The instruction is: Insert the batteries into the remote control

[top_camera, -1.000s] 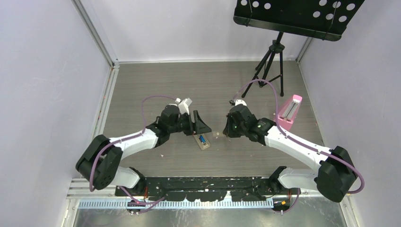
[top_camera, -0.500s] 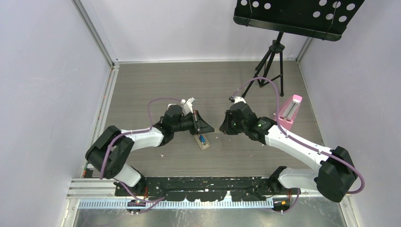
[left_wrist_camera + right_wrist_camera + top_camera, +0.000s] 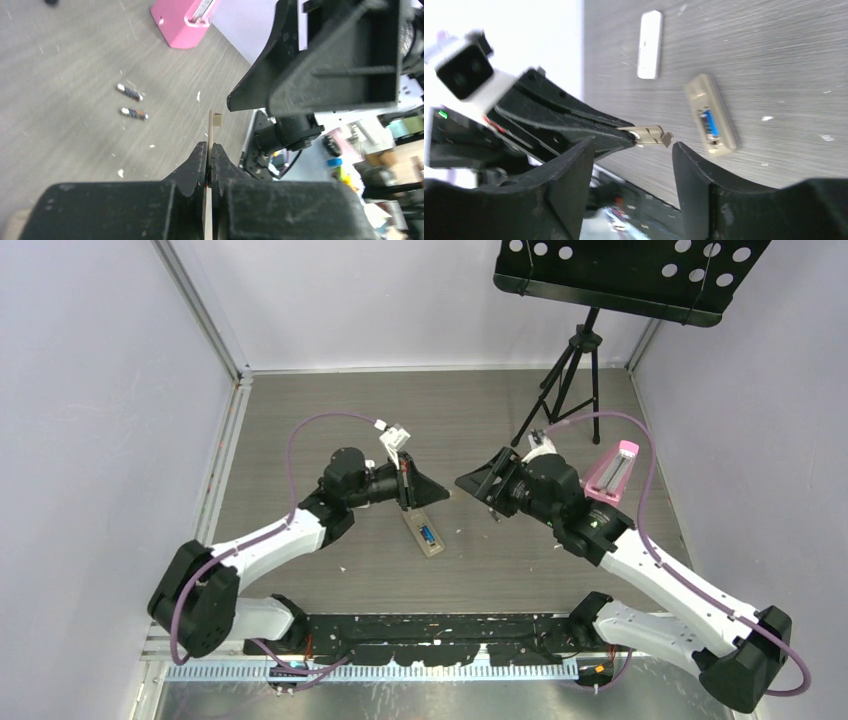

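1. Your worktop (image 3: 300,410) is a grey wood-grain board with little white specks scattered on it. Pale lilac walls box it in on three sides.
2. Upper right of the top view there's a black music stand (image 3: 630,275) on a tripod. A pink wedge (image 3: 612,470) sits right of centre, close to the right-hand wall.
3. The remote control (image 3: 425,537) lies flat just below the centre of the top view, under the gap between your two arms, and neither one is touching it. It's tan-beige with the recess facing up and a bluish battery (image 3: 708,124) sitting inside.
4. Two loose batteries (image 3: 129,92) lie on the board at left-middle of the left wrist view. They're dark with paler ends, near each other but not touching.
5. A plain white bar (image 3: 649,44) lies at top centre of the right wrist view, above the remote and apart from it.
6. Your left gripper (image 3: 207,147) is pinched all the way down on a thin tan strip (image 3: 210,130) with a small tab at its tip.
7. Your right gripper (image 3: 633,147) has its fingers spread wide with nothing in them. The strip's tip points into the gap without touching either finger.
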`<control>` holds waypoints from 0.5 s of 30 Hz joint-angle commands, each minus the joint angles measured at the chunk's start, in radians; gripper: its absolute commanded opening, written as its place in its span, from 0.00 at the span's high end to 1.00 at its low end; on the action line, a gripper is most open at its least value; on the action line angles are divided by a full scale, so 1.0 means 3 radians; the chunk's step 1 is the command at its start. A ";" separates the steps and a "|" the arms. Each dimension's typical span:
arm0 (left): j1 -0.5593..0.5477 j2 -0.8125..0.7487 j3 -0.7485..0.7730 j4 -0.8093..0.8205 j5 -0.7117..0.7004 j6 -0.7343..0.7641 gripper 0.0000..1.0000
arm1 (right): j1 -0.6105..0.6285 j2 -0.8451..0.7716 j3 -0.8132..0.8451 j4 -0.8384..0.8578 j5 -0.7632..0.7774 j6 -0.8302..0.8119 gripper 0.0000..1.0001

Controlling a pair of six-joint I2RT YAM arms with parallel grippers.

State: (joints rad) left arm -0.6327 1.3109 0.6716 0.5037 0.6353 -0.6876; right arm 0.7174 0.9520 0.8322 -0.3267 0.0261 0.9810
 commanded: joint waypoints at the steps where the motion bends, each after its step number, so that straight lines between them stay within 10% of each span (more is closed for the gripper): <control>1: 0.0016 -0.0264 0.0196 -0.0122 -0.0059 0.0996 1.00 | -0.0019 -0.0112 -0.0149 0.0326 0.0196 0.1289 0.40; 15: 0.0012 -0.0703 0.0169 0.0294 0.0217 0.3873 1.00 | -0.0024 0.0017 0.0175 0.0567 0.0190 0.2187 0.35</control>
State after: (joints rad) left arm -0.6327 1.1126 0.7177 0.4984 0.6365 0.1268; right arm 0.7147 0.9180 0.8085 -0.2298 0.1257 1.5520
